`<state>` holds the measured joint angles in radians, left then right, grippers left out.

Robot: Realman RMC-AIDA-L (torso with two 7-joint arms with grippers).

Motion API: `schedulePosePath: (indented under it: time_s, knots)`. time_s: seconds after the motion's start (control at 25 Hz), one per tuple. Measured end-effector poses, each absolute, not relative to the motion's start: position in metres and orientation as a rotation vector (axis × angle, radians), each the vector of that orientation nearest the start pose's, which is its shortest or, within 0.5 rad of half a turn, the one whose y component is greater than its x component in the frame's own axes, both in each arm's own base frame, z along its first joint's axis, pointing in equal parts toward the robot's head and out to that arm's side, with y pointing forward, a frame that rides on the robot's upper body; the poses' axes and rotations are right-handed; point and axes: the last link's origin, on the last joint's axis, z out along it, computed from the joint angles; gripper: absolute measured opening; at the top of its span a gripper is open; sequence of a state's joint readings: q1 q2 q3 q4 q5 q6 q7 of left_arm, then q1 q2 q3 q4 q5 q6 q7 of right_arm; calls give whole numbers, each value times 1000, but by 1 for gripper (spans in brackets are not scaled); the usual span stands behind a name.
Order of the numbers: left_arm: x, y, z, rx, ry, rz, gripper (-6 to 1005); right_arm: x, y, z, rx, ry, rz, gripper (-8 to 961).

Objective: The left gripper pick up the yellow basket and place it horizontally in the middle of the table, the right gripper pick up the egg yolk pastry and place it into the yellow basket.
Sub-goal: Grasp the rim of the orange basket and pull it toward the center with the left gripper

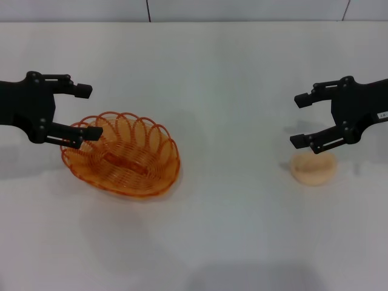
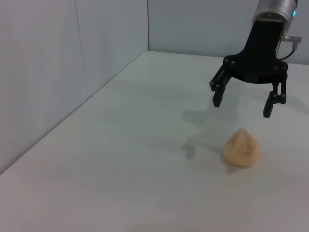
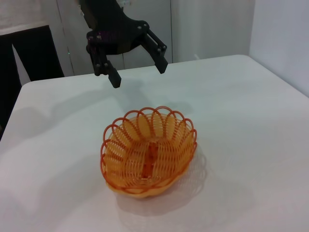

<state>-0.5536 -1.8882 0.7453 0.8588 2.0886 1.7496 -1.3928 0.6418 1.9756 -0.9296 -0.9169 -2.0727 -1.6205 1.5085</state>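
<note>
- The basket sits upright on the table, well to the robot's left of the table's middle, its long axis slanting rather than lying square to the near edge.
- It is empty; an orange strip runs along its floor, and I can read no writing on it.
- The left gripper hangs over the basket's outer left rim with its fingers spread wide and nothing between them; in the head view the lower finger overlaps the scalloped loops, though the right wrist view shows the gripper raised clear above and behind the basket.
- The pastry lies bare on the table far to the basket's right, well apart from it.
- The right gripper hovers just above the pastry, fingers parted and empty; the left wrist view shows it off the pastry with a shadow between.
- A small white label sits on the right gripper's body at the frame edge, its print too small to read.
- A broad stretch of bare white table lies between basket and pastry, and more lies in front of the basket toward the near edge.
- Behind the basket the table runs on to a wall.
</note>
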Motion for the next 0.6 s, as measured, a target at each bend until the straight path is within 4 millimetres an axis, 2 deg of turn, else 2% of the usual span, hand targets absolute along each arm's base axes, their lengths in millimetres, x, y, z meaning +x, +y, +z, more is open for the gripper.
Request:
schedulePosePath:
  time_s: [0.6]
  knots:
    - [-261, 343, 91, -2885, -269, -341, 863, 210, 369, 42, -2942, 193, 288, 870]
